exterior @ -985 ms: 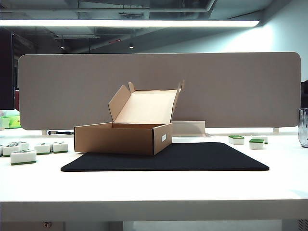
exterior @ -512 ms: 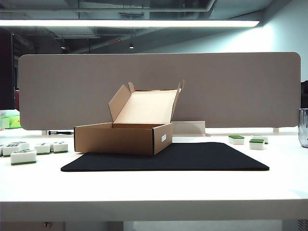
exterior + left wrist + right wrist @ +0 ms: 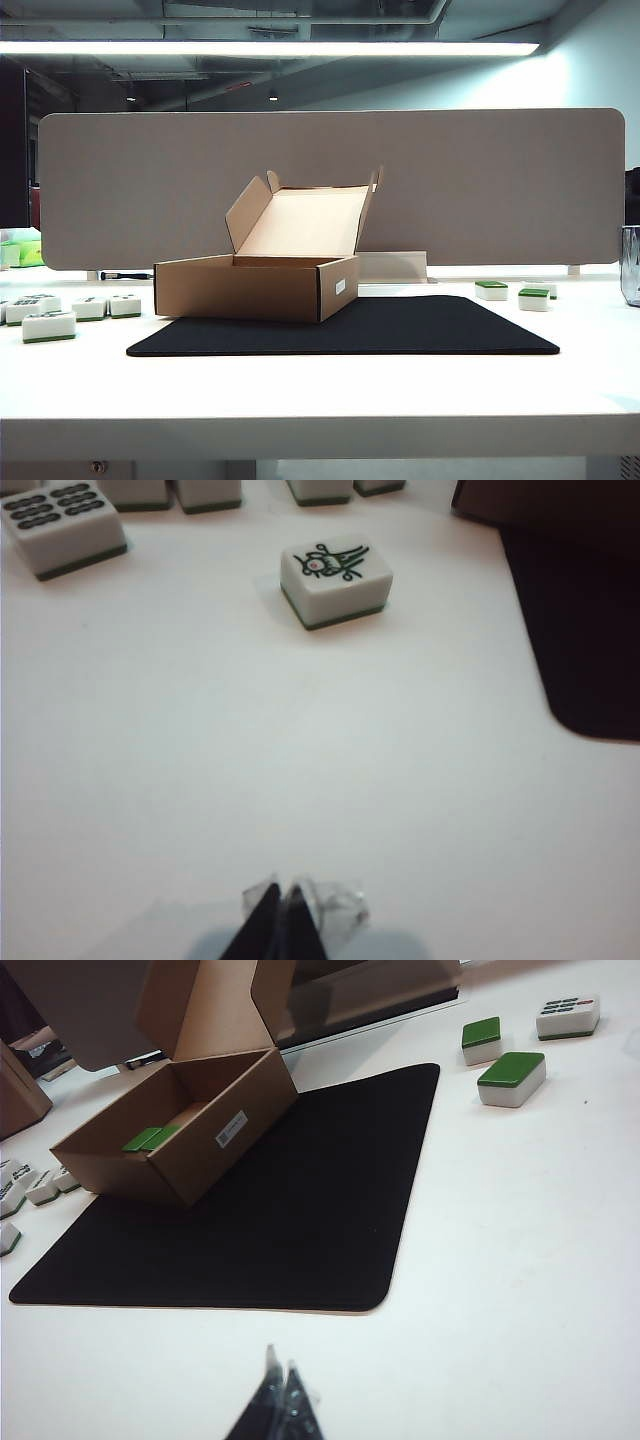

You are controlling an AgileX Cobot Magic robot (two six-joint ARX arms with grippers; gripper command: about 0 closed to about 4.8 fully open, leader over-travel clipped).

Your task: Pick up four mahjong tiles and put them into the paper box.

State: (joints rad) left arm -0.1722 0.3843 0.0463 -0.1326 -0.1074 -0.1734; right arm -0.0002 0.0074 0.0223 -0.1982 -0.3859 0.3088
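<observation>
Mahjong tiles, noted from the pincers outward.

Left gripper [image 3: 285, 912]: jaws pressed together, holding nothing, above bare white table [image 3: 250, 770]. Ahead of it and well apart lies a face-up tile [image 3: 335, 580] with a dark bird-like mark and a red dot. Further off, a tile with rows of ovals [image 3: 62, 525] is clipped by the frame edge. More tiles beyond are cut off; their faces are unreadable.

Right gripper [image 3: 280, 1400]: jaws pressed together, holding nothing, over the table just off the near edge of the black mat [image 3: 290, 1200]. Paper box [image 3: 175, 1125] sits on the mat's far corner, lid flap up. Its white label [image 3: 232, 1128] carries print too small to read. Two green-topped tiles [image 3: 152, 1138] lie inside, partly hidden by the wall. Two more green-topped tiles [image 3: 510, 1078] lie on the table beyond the mat, well apart from the gripper. A face-up tile with marks [image 3: 568, 1017] lies past them.

Exterior view: neither gripper shows. Box interior is hidden from this angle.
</observation>
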